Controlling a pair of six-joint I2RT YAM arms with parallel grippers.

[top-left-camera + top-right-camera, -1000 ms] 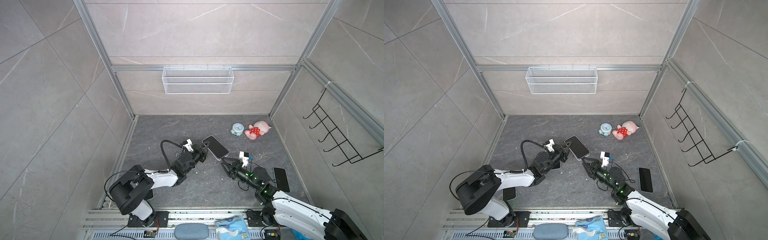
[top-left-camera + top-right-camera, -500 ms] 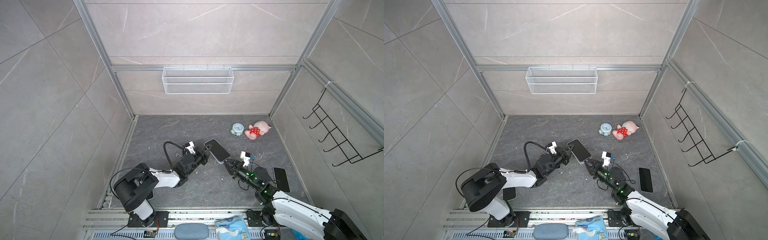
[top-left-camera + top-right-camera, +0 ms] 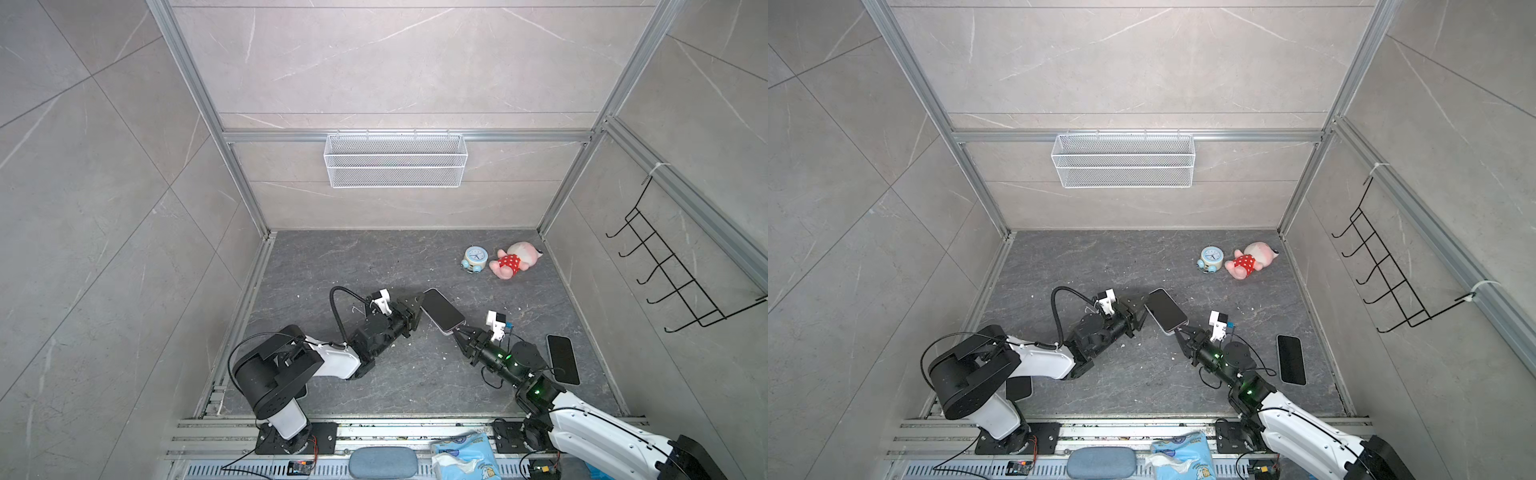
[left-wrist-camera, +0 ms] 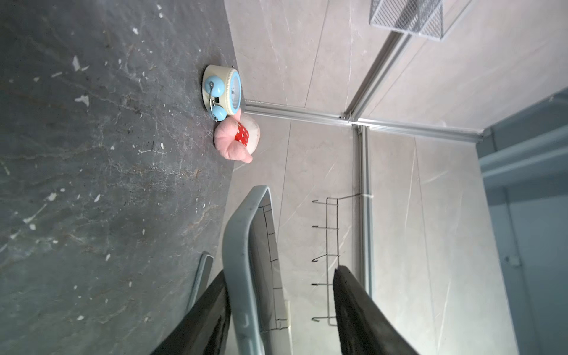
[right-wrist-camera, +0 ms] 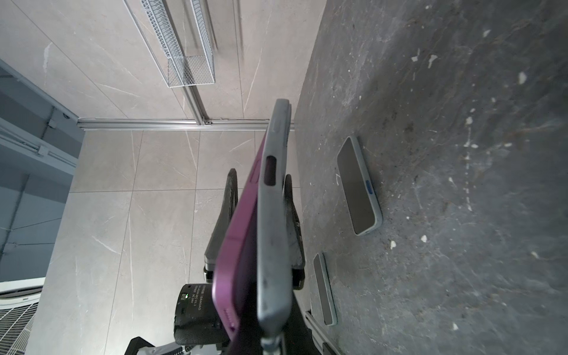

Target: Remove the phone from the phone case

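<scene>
— Where is the phone (image 5: pixel 236 246)?
— Partly out of the phone case (image 5: pixel 273 246), above the middle of the floor (image 3: pixel 374 257). The right claw (image 3: pixel 457 332) pinches the case end; the left claw (image 3: pixel 417 311) is open around the other end.

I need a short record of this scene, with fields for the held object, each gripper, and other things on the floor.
Held object: purple phone in its grey case, held above the dark stone floor
Right gripper: jaws shut on one end
Left gripper: jaws open around the opposite end
Also on floor: blue alarm clock, pink plush toy, dark-screened phone lying flat
</scene>
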